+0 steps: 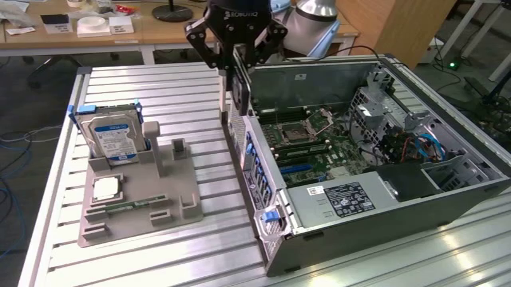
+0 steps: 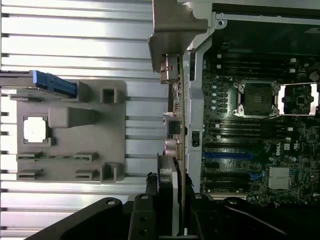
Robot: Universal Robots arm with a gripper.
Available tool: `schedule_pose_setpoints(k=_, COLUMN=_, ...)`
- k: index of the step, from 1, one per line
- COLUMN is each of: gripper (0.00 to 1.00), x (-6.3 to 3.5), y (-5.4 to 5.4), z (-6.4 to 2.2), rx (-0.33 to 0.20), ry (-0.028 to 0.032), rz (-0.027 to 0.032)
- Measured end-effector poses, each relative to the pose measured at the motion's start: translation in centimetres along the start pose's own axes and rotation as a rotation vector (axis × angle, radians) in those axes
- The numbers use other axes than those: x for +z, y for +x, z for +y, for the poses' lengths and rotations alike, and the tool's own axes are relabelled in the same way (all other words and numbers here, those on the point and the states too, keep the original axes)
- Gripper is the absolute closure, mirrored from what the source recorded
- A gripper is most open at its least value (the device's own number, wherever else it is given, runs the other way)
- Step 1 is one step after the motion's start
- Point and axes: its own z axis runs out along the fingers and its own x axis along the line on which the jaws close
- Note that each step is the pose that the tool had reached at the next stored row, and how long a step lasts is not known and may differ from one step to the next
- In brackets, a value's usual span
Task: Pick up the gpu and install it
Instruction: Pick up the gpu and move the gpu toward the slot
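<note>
The gripper (image 1: 237,60) held the gpu (image 1: 238,89) clamped in its jaws, the card hanging below them, lengthwise along the computer case's (image 1: 257,179) rear wall.

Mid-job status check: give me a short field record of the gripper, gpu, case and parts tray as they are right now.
gripper: shut on the gpu
gpu: held upright on edge, over the case's rear wall, not in a slot
case: open, lying on its side, motherboard exposed
tray: beside the case, holds hard drive standing upright and processor lying flat
</note>
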Motion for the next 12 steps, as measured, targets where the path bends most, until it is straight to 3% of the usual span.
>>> schedule_pose_setpoints(k=12, gripper=0.72, x=0.07, y=-3.5, z=-0.05, rx=0.0, ry=-0.0001, rz=0.0049)
